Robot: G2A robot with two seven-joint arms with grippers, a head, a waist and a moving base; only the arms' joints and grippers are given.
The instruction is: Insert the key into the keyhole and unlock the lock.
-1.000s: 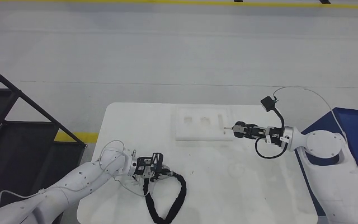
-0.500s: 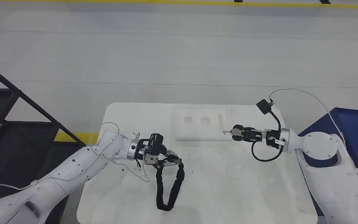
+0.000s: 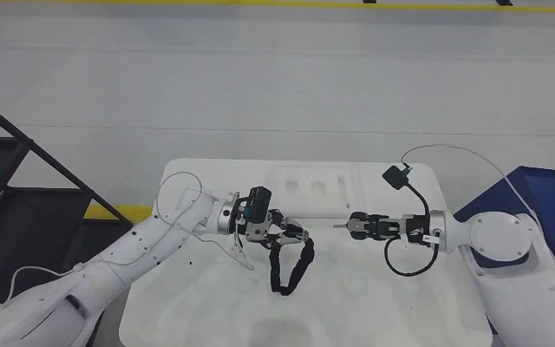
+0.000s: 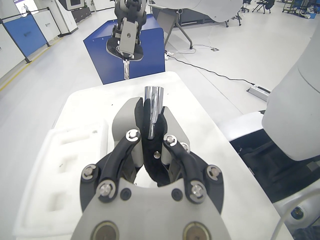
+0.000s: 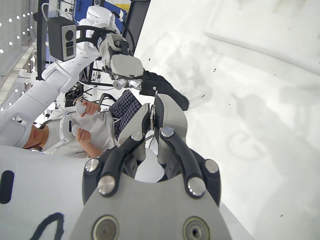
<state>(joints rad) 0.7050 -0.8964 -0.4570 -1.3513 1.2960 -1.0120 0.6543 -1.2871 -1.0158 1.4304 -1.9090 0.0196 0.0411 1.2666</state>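
White table (image 3: 390, 304) on grey floor (image 3: 260, 87); left gripper (image 3: 293, 232) clamps lock (image 4: 153, 106), right gripper (image 3: 351, 225) pinches key (image 4: 126, 71).

Pretty clearly a big open robotics lab or test hall. A wide, glossy pale floor (image 4: 250, 51) is marked with a yellow line (image 3: 260, 4), blue barrier panels (image 4: 25, 33) are lined up along an aisle, and rolling office chairs (image 4: 268, 1) can be seen parked at the far end (a power cable (image 4: 212, 72) is left trailing across the floor too).
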